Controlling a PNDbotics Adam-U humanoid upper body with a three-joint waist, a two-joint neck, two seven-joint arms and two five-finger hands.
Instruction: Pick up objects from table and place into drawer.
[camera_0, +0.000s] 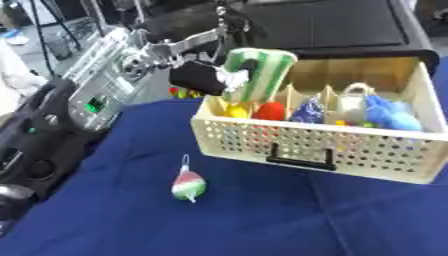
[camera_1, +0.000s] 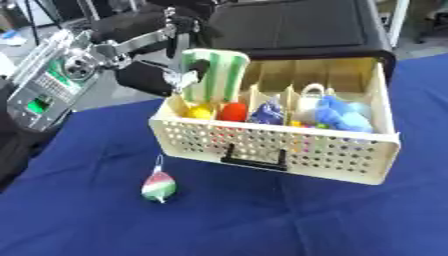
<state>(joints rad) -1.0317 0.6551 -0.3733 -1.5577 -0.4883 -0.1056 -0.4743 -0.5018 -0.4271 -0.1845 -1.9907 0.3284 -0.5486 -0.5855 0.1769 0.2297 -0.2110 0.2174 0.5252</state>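
**Striped toy held over the open drawer**

The left hand (camera_1: 156, 76) reaches in from the upper left, its fingers curled round a green-and-white striped soft toy (camera_1: 213, 75). The toy stands nearly upright above the drawer's left end, its lower part dipping behind the front wall there.

The drawer (camera_1: 350, 162) is a pale, perforated plastic one with a black handle (camera_1: 254, 160) on its front, pulled out of a black cabinet (camera_1: 297, 30) and slanting across the view. Thin dividers split it into compartments. Along the front row lie a yellow piece (camera_1: 200, 111), a red piece (camera_1: 233, 111), a dark blue patterned piece (camera_1: 267, 113), a white looped item (camera_1: 311, 97) and a light blue fluffy toy (camera_1: 341, 112) toward the right end.

On the blue cloth surface (camera_1: 87, 220), well apart from the drawer's front and to its lower left, lies a small watermelon-coloured ornament (camera_1: 158, 186) in red, white and green, with a thin loop at its top.

The right hand shows in neither view.
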